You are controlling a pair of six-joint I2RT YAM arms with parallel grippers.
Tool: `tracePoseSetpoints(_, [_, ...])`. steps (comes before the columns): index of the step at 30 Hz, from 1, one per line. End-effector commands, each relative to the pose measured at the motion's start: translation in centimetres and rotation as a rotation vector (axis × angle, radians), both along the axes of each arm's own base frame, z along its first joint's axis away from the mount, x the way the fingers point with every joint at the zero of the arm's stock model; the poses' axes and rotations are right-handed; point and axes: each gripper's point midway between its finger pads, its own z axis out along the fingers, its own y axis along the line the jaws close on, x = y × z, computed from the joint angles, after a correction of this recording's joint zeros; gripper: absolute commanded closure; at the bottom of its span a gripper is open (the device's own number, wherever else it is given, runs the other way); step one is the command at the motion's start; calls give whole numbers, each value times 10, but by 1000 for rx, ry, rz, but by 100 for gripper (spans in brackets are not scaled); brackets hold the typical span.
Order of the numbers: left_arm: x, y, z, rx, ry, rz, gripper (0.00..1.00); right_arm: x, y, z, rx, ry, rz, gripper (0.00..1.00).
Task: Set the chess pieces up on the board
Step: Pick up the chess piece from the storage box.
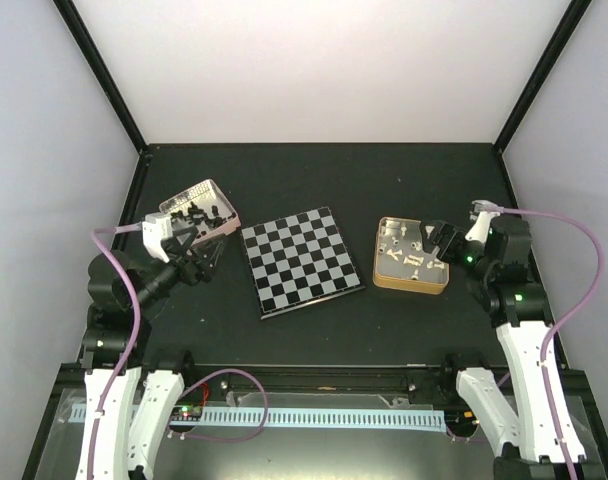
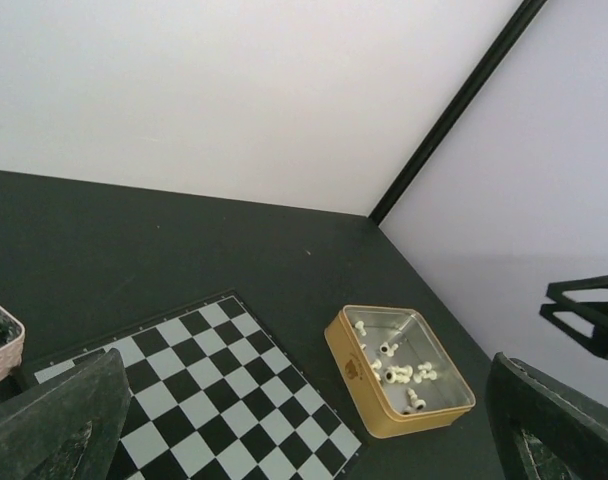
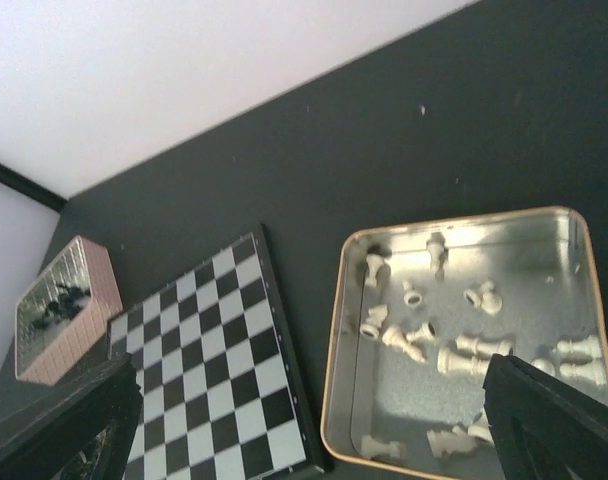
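My left gripper point(image 1: 196, 248) and right gripper point(image 1: 436, 243) both gape empty; the tiny white chess pieces point(image 1: 412, 260), right of centre, look light, hard, slippery, best pinched mid-stem.

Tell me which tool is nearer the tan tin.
Right. The right tool hovers over the tan tin, at its right edge; the left tool is across the chessboard, beside the pink tray.

Shines as silvery, grainy metal inside the tan tin point(image 3: 529, 255). Gleams smooth and glossy on the board point(image 3: 224, 370). Looks matt, faintly dust-speckled, over the black surface point(image 3: 434, 130). Reads smooth on the cream chess pieces point(image 3: 469, 350).
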Motion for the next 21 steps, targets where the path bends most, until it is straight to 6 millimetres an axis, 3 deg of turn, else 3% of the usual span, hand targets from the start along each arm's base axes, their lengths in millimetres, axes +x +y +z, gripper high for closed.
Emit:
tracePoseSetpoints(1, [1,-3,5,-12,-11,-16,1,3,12,-28,-14,86,88,6])
tracePoseSetpoints(6, [23,-1,2,-41,-31,3,1,21,6,-63,-40,214,61,13])
tracePoseSetpoints(11, [37,-11,9,-52,-99,-69,1,39,-11,-100,-106,353,-23,33])
tracePoseSetpoints(14, [44,-11,8,-23,-131,-72,1,46,-11,-121,-127,432,-23,44])
tracePoseSetpoints(21, [71,-7,0,-35,-130,-37,1,61,-24,-161,-212,552,-73,57])
